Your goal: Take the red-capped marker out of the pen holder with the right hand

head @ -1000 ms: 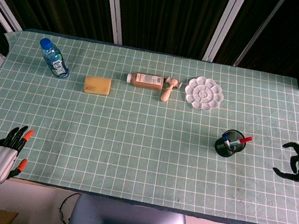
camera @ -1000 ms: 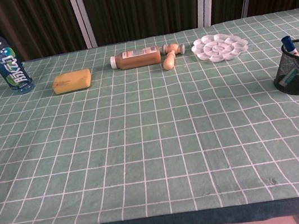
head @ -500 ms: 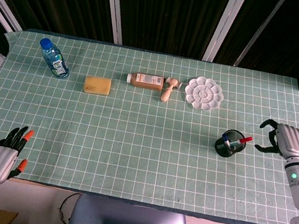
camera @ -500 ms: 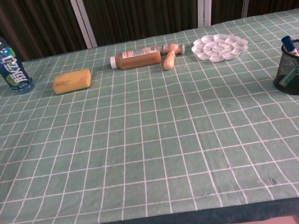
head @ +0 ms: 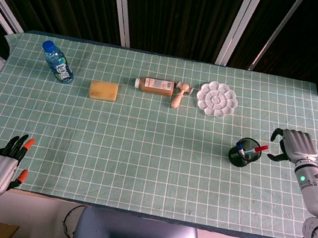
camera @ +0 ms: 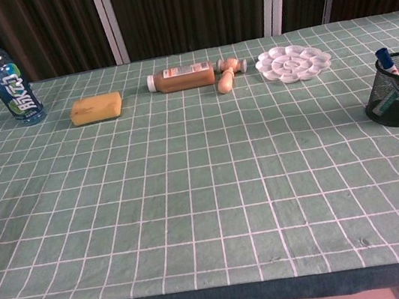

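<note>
— What do I have along the far side?

— At 10 o'clock I see a water bottle (head: 57, 62) standing upright, a yellow sponge (head: 103, 90) beside it toward 11.

— And near 12?

— A brown bottle (head: 155, 85) lying flat, a wooden toy (head: 179, 94) touching its end, a white palette (head: 216, 99) at 1.

Table (head: 141, 153): covered by a green cloth with a white grid, dark edge along its near side.
Behind the table: dark curtain (head: 177, 12) crossed by slanted white bars (head: 120, 2).
Light: even, soft shadows.
</note>
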Robot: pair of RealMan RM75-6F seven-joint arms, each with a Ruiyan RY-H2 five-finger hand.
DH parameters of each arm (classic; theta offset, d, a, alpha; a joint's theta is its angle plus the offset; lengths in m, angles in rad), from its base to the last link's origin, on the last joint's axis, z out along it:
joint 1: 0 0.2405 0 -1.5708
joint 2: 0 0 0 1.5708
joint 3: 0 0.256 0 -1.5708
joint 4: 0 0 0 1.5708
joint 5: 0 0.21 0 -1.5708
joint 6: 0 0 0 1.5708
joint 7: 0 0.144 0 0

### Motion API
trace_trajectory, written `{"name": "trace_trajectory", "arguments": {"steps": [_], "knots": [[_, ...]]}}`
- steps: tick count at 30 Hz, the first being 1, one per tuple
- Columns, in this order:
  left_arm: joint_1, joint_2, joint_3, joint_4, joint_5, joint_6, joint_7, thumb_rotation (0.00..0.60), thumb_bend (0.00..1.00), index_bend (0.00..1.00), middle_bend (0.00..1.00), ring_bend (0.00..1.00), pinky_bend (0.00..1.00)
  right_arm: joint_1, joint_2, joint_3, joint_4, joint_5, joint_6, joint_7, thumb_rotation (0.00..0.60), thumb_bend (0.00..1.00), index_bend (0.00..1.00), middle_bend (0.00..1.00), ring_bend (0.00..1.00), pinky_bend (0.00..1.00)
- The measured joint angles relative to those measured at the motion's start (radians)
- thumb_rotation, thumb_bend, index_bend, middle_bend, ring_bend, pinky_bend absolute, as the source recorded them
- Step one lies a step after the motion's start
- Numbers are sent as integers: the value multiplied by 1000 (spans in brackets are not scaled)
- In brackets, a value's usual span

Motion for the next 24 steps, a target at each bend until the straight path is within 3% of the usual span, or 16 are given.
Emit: {"name": "trace_trajectory", "arguments": {"steps": [12, 24], "knots": [[0, -2, -3, -2, -8, 0, 4, 600, 388, 56, 0, 30, 360, 93, -67, -57, 60, 174, -43, -142, 600, 412, 600, 1000, 1000, 1000], [-1, -2, -3, -1, -11, -2, 5, 600, 388, 56, 0, 30, 359, 112, -81, -72, 67, 188, -51, -144, 600, 470, 633, 1000, 1000, 1000]]}}
